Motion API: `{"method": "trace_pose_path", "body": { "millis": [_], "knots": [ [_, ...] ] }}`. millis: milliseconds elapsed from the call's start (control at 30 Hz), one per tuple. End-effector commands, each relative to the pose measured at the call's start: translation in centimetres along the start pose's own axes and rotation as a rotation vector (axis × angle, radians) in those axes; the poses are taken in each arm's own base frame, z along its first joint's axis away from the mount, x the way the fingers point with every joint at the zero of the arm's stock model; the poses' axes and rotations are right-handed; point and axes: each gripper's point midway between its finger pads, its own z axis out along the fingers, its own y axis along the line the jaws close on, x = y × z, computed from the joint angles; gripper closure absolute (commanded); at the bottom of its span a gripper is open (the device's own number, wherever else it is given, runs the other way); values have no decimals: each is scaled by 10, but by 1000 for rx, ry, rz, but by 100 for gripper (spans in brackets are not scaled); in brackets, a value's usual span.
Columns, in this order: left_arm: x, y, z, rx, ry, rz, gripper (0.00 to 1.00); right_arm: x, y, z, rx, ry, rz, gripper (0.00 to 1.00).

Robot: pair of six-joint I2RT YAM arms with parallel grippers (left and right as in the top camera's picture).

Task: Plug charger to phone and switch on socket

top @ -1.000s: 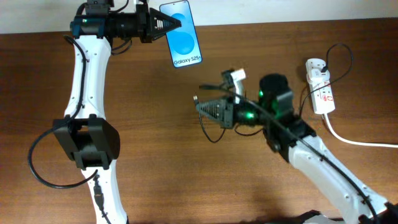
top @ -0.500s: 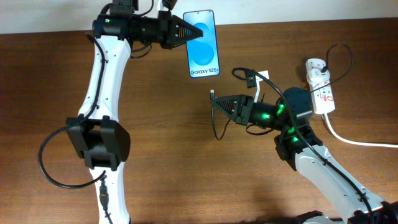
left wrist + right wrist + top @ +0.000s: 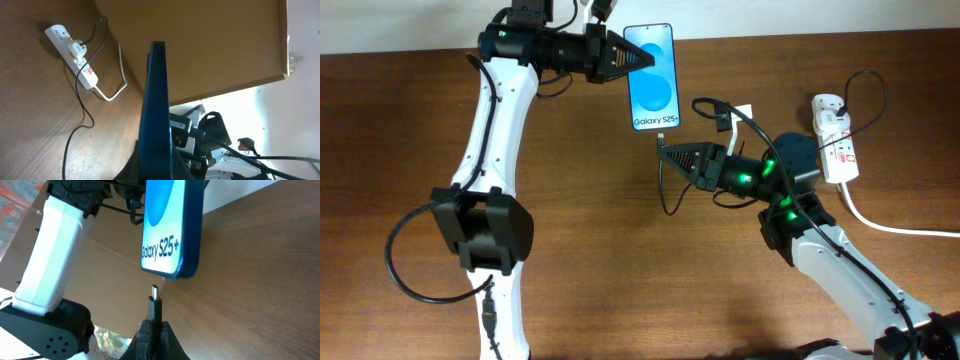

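My left gripper [image 3: 625, 58] is shut on the phone [image 3: 652, 90], holding its top end above the table, blue "Galaxy S25+" screen up. In the left wrist view the phone [image 3: 156, 105] shows edge-on between the jaws. My right gripper [image 3: 668, 154] is shut on the charger's plug [image 3: 154, 305], whose metal tip points at the phone's [image 3: 170, 230] bottom edge with a small gap. The thin black cable [image 3: 667, 195] loops below the gripper and runs on to the white socket [image 3: 836, 140] at the right, which also shows in the left wrist view [image 3: 75, 52].
A thick white cord [image 3: 885, 225] runs from the socket toward the right edge. The table's far edge [image 3: 770, 36] lies just behind the phone. The left arm's base [image 3: 480, 230] stands at the left front.
My left gripper has carried the phone rightward and a bit nearer. My right gripper has moved up toward it, bringing the plug tip close to the phone's bottom edge.
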Motion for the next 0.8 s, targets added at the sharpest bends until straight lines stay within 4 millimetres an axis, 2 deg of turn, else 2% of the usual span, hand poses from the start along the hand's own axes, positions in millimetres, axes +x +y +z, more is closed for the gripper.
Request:
{"method": "trace_pose_path", "body": {
  "millis": [0,333,500,767],
  "knots": [
    [2,-15,4,34,14,39,100,-12,3,1,2,-27,-22,96],
    [4,-16,8,38,23,39,100,-14,1,0,12,-39,-20,96],
    [8,-20,20,50,45,57,100,-14,0,0,14,-42,-10,96],
    [5,-14,14,18,28,60,100,-7,0,1,6,-6,8,96]
  ]
}}
